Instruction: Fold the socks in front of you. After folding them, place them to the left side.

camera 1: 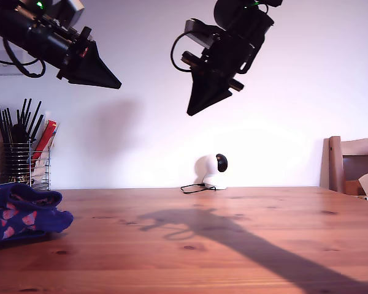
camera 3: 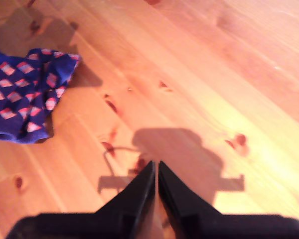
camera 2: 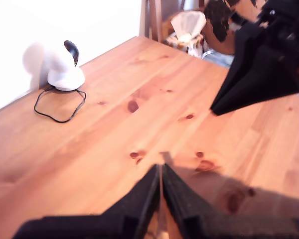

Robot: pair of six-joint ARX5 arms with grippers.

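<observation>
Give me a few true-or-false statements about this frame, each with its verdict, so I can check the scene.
1. The socks lie bunched on the table at the exterior view's left. True.
2. My second gripper is holding a sock. False: its jaws are closed on nothing, above bare wood.
3. A small white camera stands at the table's far edge by the wall. True.
4. The socks are plain grey. False: they are dark blue with pink blocks.
5. My first gripper is wide open. False: its jaws are closed and empty.
</observation>
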